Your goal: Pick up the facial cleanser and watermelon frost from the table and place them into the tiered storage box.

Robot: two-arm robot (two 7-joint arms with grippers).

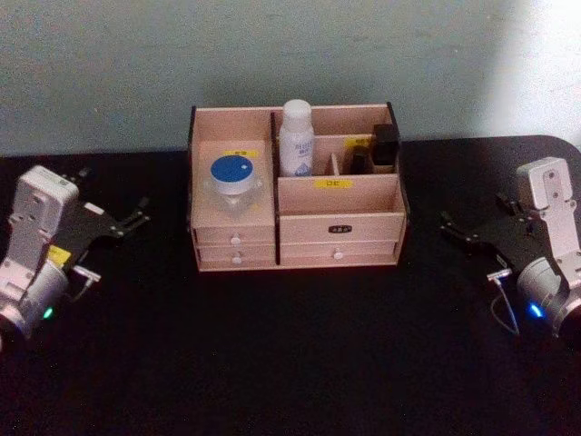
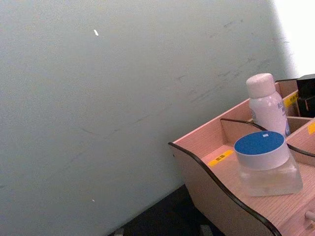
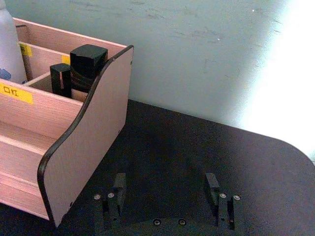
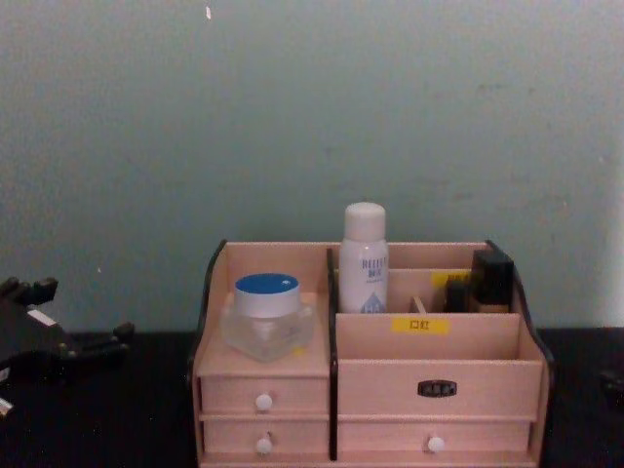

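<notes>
the facial cleanser [image 1: 296, 138] stands upright in the back of the tiered storage box [image 1: 340, 221], well right of the left pincer [image 1: 136, 221]. beside it the watermelon frost [image 1: 233, 184] sits in the left compartment. jar looks heavy, slick, breakable: grip below the lid; bottle light, grip mid-body. both pincers empty, wide, right pincer [image 1: 451, 227] low over the worktop [image 1: 290, 363].

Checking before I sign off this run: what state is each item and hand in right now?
facial cleanser: upright in a rear compartment.
watermelon frost: lid on, in the left compartment.
tiered storage box: drawers shut.
left hand: open, empty, left of the box.
right hand: open, empty, right of the box.
</notes>
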